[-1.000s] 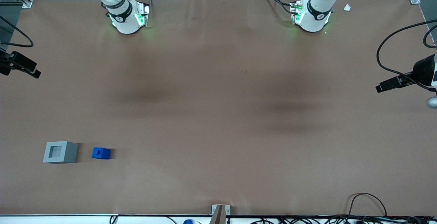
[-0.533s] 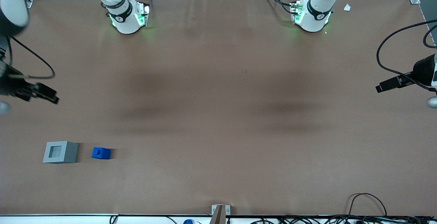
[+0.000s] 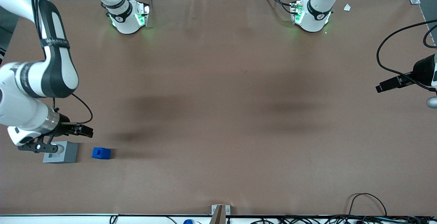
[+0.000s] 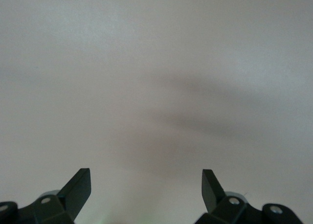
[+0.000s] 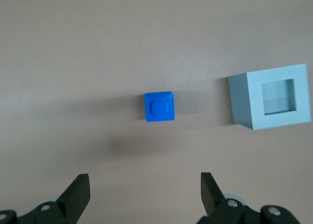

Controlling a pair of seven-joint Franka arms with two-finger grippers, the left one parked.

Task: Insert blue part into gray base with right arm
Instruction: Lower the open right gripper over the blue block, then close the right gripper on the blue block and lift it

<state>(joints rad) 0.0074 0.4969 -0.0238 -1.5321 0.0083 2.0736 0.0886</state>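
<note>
The blue part (image 3: 101,153) lies on the brown table beside the gray base (image 3: 68,154), with a small gap between them. The right arm (image 3: 51,67) reaches in from the working arm's end of the table. Its gripper (image 3: 83,130) hangs above the table, a little farther from the front camera than both blocks. Its wrist hides part of the base's top. In the right wrist view the gripper (image 5: 145,182) is open and empty, with the blue part (image 5: 159,106) and the gray base (image 5: 271,97), its recess showing, ahead of the fingers.
The brown table (image 3: 218,114) carries both arm bases (image 3: 128,15) along its edge farthest from the front camera. A metal bracket (image 3: 218,212) and cables (image 3: 367,203) sit at the nearest edge. A white scrap (image 3: 347,8) lies near the parked arm's base.
The right arm has swung in from the table's end toward the two blocks. Its wrist now covers part of the gray base. The blocks have not moved.
</note>
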